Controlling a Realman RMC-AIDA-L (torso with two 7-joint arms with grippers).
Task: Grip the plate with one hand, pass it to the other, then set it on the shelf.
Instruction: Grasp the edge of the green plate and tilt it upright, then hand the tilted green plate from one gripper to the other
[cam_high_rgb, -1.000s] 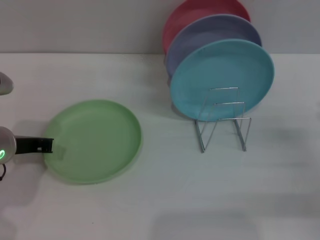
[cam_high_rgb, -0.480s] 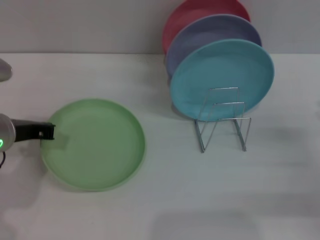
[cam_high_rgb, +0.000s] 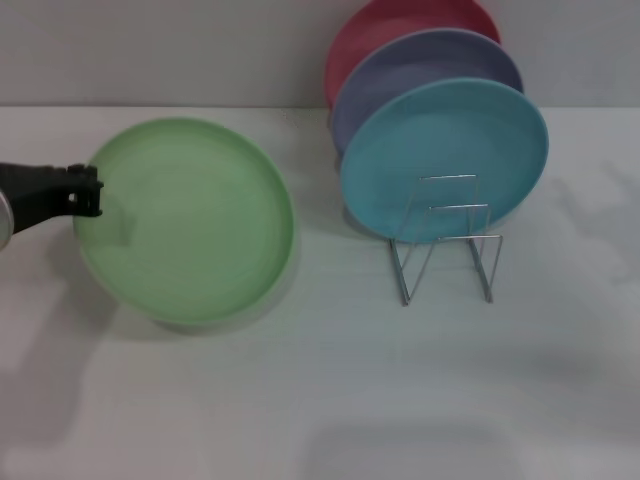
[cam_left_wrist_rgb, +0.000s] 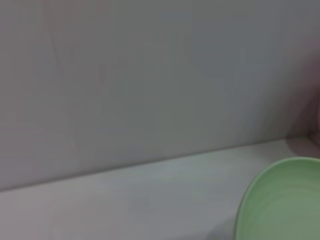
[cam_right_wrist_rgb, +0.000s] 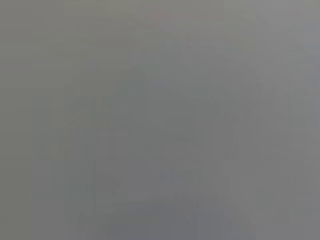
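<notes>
Turquoise plate (cam_high_rgb: 445, 160), lavender plate (cam_high_rgb: 425, 70) and red plate (cam_high_rgb: 400, 25) stand upright.

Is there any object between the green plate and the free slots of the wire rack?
Nothing visible does. The left hand holds the green plate by its rim above the table, and only bare table lies between it and the wire rack, whose front slots stand free.
</notes>
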